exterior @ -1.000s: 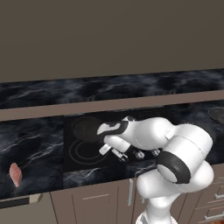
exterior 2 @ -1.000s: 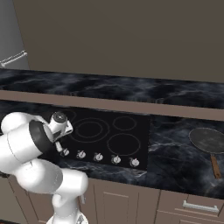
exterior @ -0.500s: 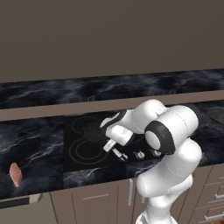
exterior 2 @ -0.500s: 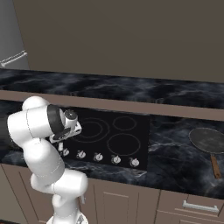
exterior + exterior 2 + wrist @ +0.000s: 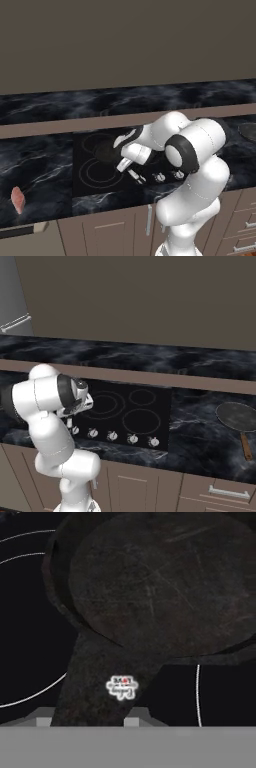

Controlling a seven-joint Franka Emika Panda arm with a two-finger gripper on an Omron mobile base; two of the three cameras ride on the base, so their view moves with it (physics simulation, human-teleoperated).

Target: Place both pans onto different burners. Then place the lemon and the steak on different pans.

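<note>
The smaller black pan (image 5: 160, 587) is held between the burners of the cooktop (image 5: 150, 428). The fingers (image 5: 90, 716) straddle its handle, closed on it, still holding it. Next move likely: moving this pan further back on the cooktop.

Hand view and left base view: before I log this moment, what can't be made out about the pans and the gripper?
- Hand view: the gripper is cut off at the bottom edge, so most of it is out of sight.
- Hand view: the light mark on that handle is too blurred to read.
- Left base view: the wide grey pan is cut off by the right edge.
</note>
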